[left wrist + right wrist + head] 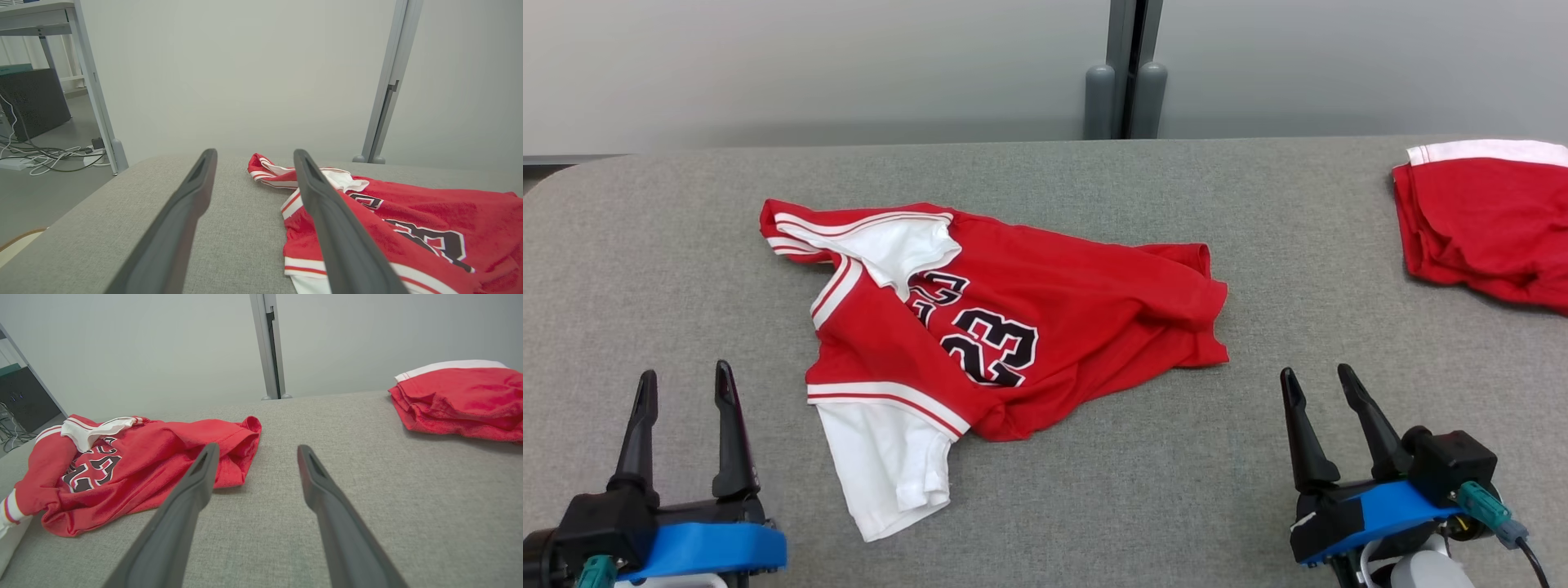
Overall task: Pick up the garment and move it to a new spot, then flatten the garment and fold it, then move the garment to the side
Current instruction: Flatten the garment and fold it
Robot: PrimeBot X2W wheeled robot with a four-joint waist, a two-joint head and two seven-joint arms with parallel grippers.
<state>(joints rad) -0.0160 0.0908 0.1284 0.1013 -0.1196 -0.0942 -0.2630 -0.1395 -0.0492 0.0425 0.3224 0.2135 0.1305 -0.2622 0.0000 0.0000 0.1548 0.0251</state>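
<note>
Looking down from the head camera, we see the rumpled red-and-white short-sleeved jersey printed with 23 (pixel 1086 302) lying in the middle of the grey fabric-covered counter (pixel 1094 506). Its long axis runs roughly 9 to 3 o'clock, with collar and white sleeves at the 9 end and hem at the 3 end. The left fingers (pixel 732 441) stand spread and empty between 8 and 9 o'clock of it. The right fingers (pixel 1301 433) are likewise parted and empty at 4 o'clock. Neither pair touches cloth. A folded red garment with a white band (pixel 1478 220) sits well apart at 2 o'clock.

From the left wrist, the jersey's striped sleeve edge and collar lie from 1 to 3 o'clock, partly behind the finger on that view's right. Bare counter shows between the two fingers.

From the right wrist, the hem corner lies at 11 o'clock, just past the tip of the finger on that view's left.

We judge the pickup not yet begun. Each arm looks about equally near its own end, left for the shoulder and right for the hem, each reaching inward.
</note>
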